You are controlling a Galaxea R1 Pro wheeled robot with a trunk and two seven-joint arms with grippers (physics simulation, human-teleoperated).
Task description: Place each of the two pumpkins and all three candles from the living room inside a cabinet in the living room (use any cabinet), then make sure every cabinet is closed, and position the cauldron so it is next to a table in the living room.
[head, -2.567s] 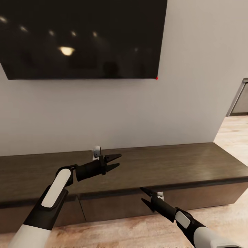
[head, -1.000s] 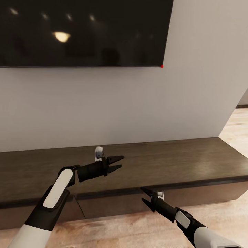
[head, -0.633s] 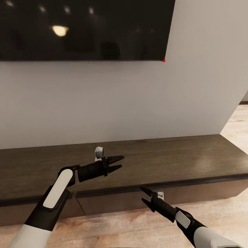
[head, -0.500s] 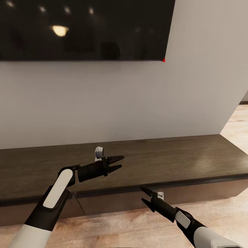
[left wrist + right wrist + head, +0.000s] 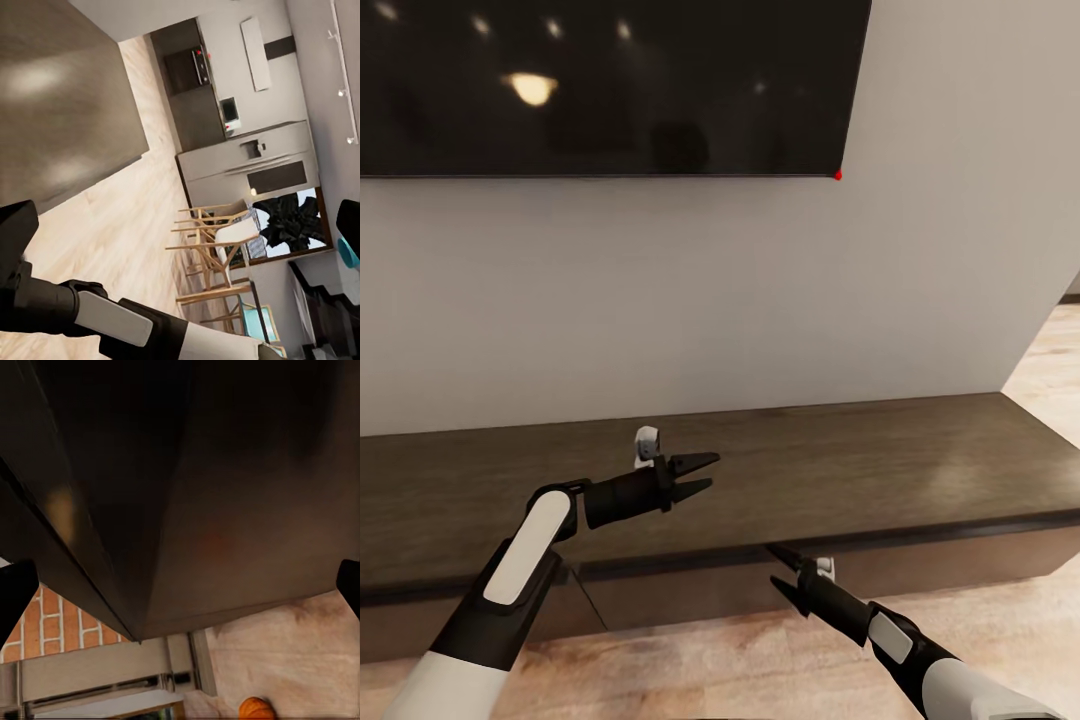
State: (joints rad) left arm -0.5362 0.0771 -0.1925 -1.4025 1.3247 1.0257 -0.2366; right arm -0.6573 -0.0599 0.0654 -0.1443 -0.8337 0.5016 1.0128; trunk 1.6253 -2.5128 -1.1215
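Observation:
The long dark-brown cabinet [image 5: 880, 470] runs along the wall under the TV. My left gripper [image 5: 698, 475] hovers open and empty over its top, near the middle. My right gripper [image 5: 778, 571] is lower, open and empty, just in front of the cabinet's front face [image 5: 225, 510], which the right wrist view sees from very close. In that view part of an orange pumpkin [image 5: 256, 708] lies on the floor at the frame's edge. The candles, cauldron and table are out of view.
A large black TV [image 5: 600, 80] hangs on the grey wall. The wall ends at the right, with wood floor [image 5: 1050, 370] beyond it. The left wrist view looks past the cabinet's end to dining chairs [image 5: 214, 255] and a kitchen wall [image 5: 225, 112].
The whole picture has shifted, so the camera moved and now is closer to the cabinet. Both arms keep the same pose and both grippers stay open.

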